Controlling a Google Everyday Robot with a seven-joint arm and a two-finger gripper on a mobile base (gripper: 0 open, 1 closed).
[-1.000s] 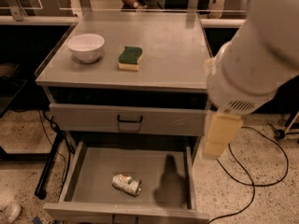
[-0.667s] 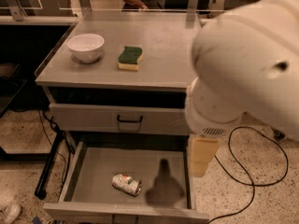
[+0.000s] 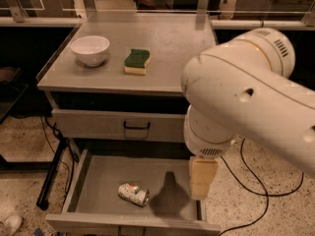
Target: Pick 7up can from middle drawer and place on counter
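Down low at the front, the wide, shallow grey metal middle drawer (image 3: 98, 181) is pulled out. The small dented silvery-green 7up can (image 3: 133, 194) lies on its side on the drawer floor, near the front wall. Just to the right of the can is a dark shadow (image 3: 170, 198). The cream-coloured gripper (image 3: 202, 183) hangs over the right side of the drawer, apart from the can. I cannot tell if the gripper is open or closed. Above it is the big round white robot arm (image 3: 246, 97). Behind that, a grey drawer with a black handle (image 3: 88, 124) is closed. On top is the flat grey metal counter (image 3: 167, 53). A green-and-yellow sponge (image 3: 137, 61) sits on it, and a white round bowl (image 3: 90, 49) sits to the left of the sponge.
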